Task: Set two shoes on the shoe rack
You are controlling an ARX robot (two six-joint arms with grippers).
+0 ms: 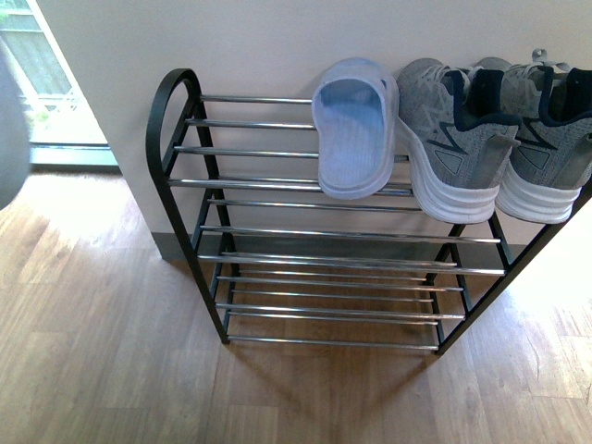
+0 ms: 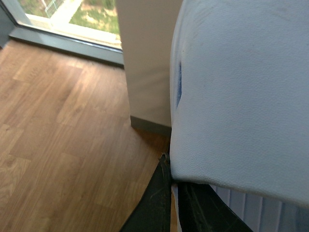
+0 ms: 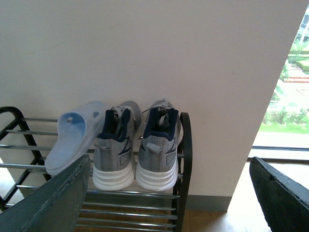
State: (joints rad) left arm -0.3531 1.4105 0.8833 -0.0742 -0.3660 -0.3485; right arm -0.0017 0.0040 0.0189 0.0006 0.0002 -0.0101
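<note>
The shoe rack point(image 1: 171, 120) stands against a cream wall. On its top tier lie one pale blue slide point(image 1: 354, 129) and, to its right, two grey sneakers point(image 1: 453, 139) point(image 1: 546, 148), heels toward me. The right wrist view shows the same slide point(image 3: 75, 135), sneakers point(image 3: 113, 150) point(image 3: 159, 150) and rack point(image 3: 186, 159). My left gripper point(image 2: 174, 193) is shut on a second pale blue slide point(image 2: 241, 96), which fills the right part of the left wrist view above the wood floor. My right gripper point(image 3: 169, 203) is open and empty, in front of the rack. Neither gripper shows clearly in the front view.
The left end of the top tier point(image 1: 250, 139) and the lower tiers point(image 1: 333, 277) carry nothing. A wood floor point(image 1: 92, 324) lies all around. A floor-level window point(image 1: 46, 83) is to the left of the wall. A blurred grey shape point(image 1: 9, 120) shows at the far left edge.
</note>
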